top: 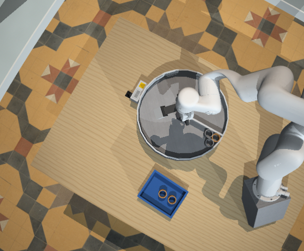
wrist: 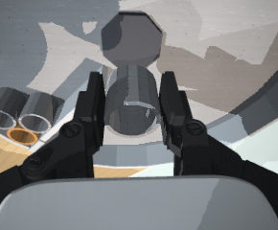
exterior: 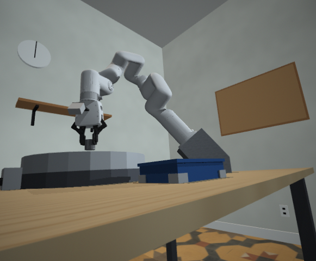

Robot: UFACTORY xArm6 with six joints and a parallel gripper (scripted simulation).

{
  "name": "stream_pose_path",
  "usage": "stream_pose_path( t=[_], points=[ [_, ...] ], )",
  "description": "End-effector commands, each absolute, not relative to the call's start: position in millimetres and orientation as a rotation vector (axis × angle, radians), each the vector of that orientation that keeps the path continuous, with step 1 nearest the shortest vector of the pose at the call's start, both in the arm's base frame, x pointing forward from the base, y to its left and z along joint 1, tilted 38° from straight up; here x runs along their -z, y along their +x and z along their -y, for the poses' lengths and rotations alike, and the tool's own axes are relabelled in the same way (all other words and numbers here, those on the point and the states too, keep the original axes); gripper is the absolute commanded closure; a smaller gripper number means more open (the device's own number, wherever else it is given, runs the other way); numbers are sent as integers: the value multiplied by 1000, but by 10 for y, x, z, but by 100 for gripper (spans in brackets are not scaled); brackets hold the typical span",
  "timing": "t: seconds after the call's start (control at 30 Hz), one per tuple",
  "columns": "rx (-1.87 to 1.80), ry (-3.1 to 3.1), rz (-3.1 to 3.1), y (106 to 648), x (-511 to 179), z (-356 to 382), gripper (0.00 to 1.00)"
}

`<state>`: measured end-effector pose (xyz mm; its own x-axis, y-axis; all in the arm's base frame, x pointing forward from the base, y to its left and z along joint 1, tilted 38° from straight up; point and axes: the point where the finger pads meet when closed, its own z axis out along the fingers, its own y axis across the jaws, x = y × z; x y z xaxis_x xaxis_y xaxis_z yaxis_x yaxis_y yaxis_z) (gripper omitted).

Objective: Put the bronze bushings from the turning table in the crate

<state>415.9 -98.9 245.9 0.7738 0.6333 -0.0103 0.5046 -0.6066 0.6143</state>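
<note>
My gripper (exterior: 88, 138) (wrist: 132, 88) is shut on a grey steel bushing (exterior: 90, 145) (wrist: 130, 101) and holds it upright above the turning table (top: 157, 135) (exterior: 68, 161). On the turning table, near its rim beside the white divider bar, one bronze bushing (top: 216, 133) (wrist: 22, 136) stands close against two steel bushings, one (top: 208, 129) (wrist: 37, 115) nearer the bar and another (top: 209, 138) (wrist: 2, 112) beside it. The blue crate (top: 146, 186) (exterior: 180, 169) holds two bronze bushings, side by side near its middle.
The white divider bar (top: 207, 126) runs from near the turntable's middle to its rim. A dark hub (wrist: 131, 39) stands at the turntable's centre. A small control box (top: 138, 91) (exterior: 11, 178) sits outside the rim. The arm's base block (top: 270, 212) stands on the wooden table.
</note>
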Motion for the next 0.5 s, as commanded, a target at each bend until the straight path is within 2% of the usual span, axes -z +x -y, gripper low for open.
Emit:
stream_pose_path(
  t=[0.0,0.47],
  points=[
    [-281,2353,-844,4172,-2476,988,100],
    [-281,2353,-844,4274,-2279,1113,100]
  ],
)
